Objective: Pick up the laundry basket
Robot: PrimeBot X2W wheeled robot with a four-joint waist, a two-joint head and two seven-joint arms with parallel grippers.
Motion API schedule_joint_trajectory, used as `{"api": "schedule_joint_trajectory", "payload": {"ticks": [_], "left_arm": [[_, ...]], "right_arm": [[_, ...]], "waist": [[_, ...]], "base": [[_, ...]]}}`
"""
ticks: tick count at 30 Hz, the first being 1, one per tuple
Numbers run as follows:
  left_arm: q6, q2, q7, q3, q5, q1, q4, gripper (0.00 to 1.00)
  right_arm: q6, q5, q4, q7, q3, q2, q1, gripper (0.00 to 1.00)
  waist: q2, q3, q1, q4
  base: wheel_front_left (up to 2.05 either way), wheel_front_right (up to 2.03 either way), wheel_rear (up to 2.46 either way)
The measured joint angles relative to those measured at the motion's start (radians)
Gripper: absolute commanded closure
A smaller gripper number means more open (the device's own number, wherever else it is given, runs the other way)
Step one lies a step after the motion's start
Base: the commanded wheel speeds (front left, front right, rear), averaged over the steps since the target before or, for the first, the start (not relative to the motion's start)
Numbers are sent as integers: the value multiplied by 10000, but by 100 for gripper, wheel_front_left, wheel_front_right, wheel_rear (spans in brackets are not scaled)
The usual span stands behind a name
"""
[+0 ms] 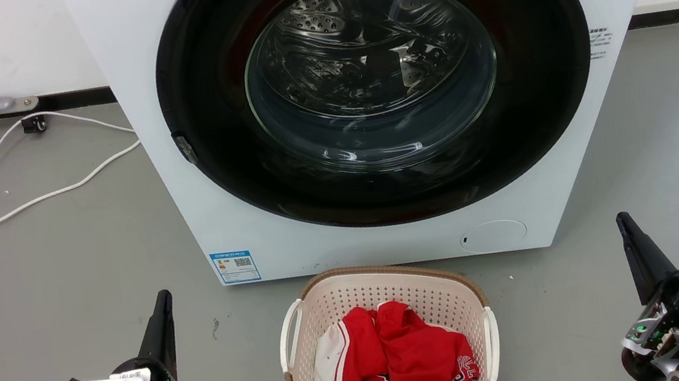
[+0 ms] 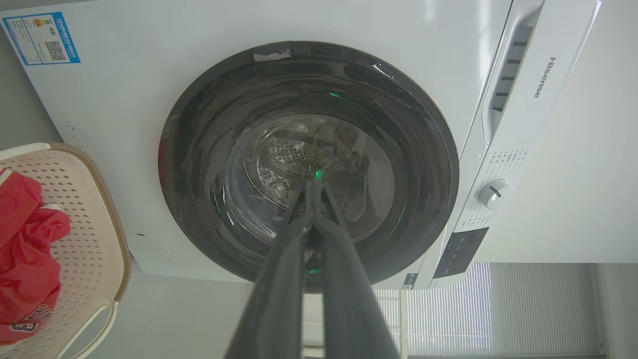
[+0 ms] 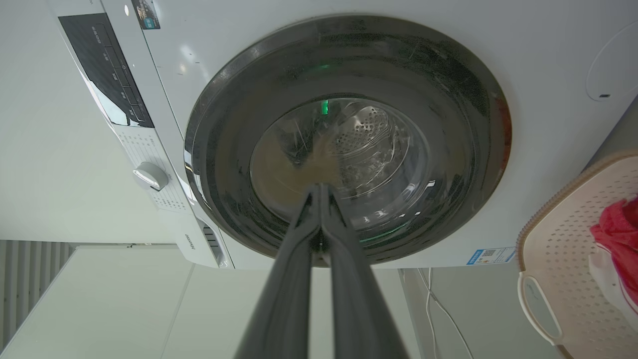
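Note:
The laundry basket [image 1: 452, 299], cream perforated plastic with a brown rim and white side handles, stands on the floor in front of the washing machine, at the bottom centre of the head view. Red and white clothing [image 1: 394, 357] lies inside it. The basket also appears at the left edge of the left wrist view [image 2: 102, 239] and at the right edge of the right wrist view [image 3: 558, 249]. My left gripper [image 1: 162, 300] is shut and empty, left of the basket and apart from it. My right gripper [image 1: 623, 220] is shut and empty, well to the basket's right.
A white front-loading washing machine [image 1: 180, 172] with a closed dark round door [image 1: 374, 81] stands just behind the basket. White cables [image 1: 20, 206] run across the grey floor at the left. Open floor lies on both sides of the basket.

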Motion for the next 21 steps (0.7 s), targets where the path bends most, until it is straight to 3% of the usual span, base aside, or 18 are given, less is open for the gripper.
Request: {"api": "schedule_joint_trajectory", "payload": {"ticks": [21], "left_arm": [[0, -19, 35, 29, 65, -2, 0, 100]], "right_arm": [[0, -13, 2, 12, -25, 13, -1, 100]], "waist": [[0, 0, 0, 0]], "base": [[0, 0, 0]]}}
